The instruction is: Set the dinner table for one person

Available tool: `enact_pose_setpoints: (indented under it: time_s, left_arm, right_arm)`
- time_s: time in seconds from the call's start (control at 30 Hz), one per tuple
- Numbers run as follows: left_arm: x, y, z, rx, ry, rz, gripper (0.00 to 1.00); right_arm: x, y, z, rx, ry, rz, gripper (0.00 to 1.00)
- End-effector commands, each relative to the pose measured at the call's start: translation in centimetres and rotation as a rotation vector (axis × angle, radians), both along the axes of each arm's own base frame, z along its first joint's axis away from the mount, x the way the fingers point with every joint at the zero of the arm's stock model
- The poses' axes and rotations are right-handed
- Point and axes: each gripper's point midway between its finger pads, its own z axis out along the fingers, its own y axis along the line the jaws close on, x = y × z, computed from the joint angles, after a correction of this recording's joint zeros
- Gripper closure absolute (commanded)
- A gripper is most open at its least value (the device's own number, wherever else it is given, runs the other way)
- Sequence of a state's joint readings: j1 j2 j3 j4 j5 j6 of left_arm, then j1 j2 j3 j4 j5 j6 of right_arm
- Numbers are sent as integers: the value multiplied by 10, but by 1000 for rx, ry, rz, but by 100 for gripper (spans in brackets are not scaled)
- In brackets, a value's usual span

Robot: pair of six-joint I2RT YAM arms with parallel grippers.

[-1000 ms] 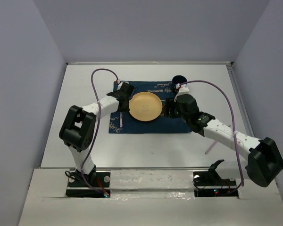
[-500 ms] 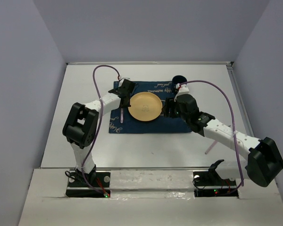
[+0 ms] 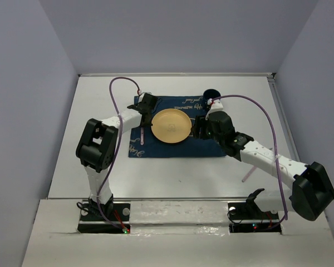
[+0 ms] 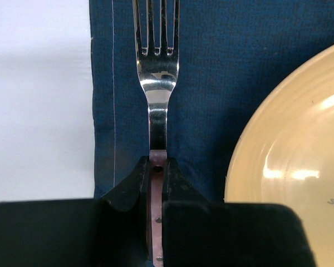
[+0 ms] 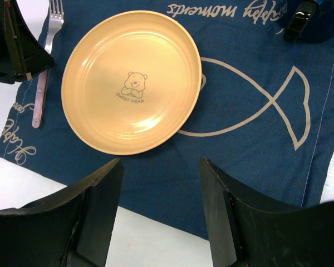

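From the top external view, the white tabletop spread wide beneath me, with the dark blue placemat near its middle and the yellow plate on it. My left end effector sat at the plate's left edge, my right end effector at its right edge.

In my left wrist view, my left end effector was clamped narrow on the fork handle, tines pointing away, fork lying on the placemat beside the plate.

In my right wrist view, my right end effector stood wide, holding nothing, above the placemat's near edge.
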State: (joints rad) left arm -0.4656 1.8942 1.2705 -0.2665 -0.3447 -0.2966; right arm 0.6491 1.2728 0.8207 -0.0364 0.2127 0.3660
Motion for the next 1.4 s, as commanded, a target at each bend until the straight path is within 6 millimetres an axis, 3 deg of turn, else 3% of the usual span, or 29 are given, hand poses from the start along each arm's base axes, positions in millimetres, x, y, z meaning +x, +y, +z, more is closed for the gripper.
enact_pose_setpoints:
  time_s: [0.0, 0.43, 0.8, 0.93, 1.23, 1.3, 1.37]
  left_arm:
    - [19, -6, 18, -20, -65, -1, 100]
    - [21, -8, 15, -40, -63, -8, 94]
    - [22, -6, 16, -36, -65, -2, 70]
    - [21, -6, 16, -36, -66, -3, 67]
    - [22, -6, 44, -62, -116, 0, 60]
    - [22, -8, 66, -92, -155, -9, 57]
    - [19, -12, 101, -138, -219, -31, 54]
  right_arm:
    - [8, 4, 10, 25, -45, -2, 38]
    - [8, 4, 10, 26, -45, -1, 37]
    - [9, 3, 9, 21, -45, -9, 38]
    - [9, 2, 8, 18, -45, -13, 38]
    - [10, 0, 6, 10, -43, -24, 38]
    - [10, -2, 5, 7, -45, -31, 38]
    - [11, -3, 4, 1, -46, -38, 38]
